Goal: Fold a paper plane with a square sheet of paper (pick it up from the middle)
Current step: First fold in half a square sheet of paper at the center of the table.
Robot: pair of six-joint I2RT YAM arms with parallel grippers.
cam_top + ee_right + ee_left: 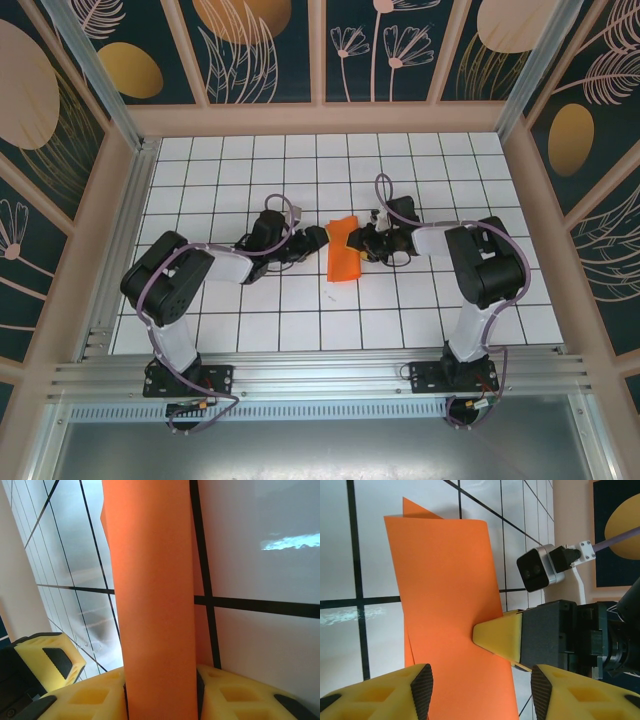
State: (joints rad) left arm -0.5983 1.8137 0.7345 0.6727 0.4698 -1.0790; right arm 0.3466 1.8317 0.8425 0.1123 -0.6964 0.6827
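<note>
The square sheet of paper [343, 250] is bright orange and bent over into a curved, layered shape at the middle of the table. My right gripper [363, 243] holds it from the right. In the right wrist view the paper [155, 605] runs up from between the two yellow fingers, and the gripper [160, 700] is part open around it. My left gripper [317, 240] is at the paper's left side. In the left wrist view it [482, 695] stands open with the paper [445, 590] lying between its pads [422, 690], a gap left at the right pad. A right finger [500, 635] presses on the sheet.
The white gridded tabletop [300, 320] is walled by patterned panels, with an aluminium rail [320, 375] along the near edge. The right wrist camera [537, 570] hangs close above the paper. One left finger [47, 660] shows beside the right gripper.
</note>
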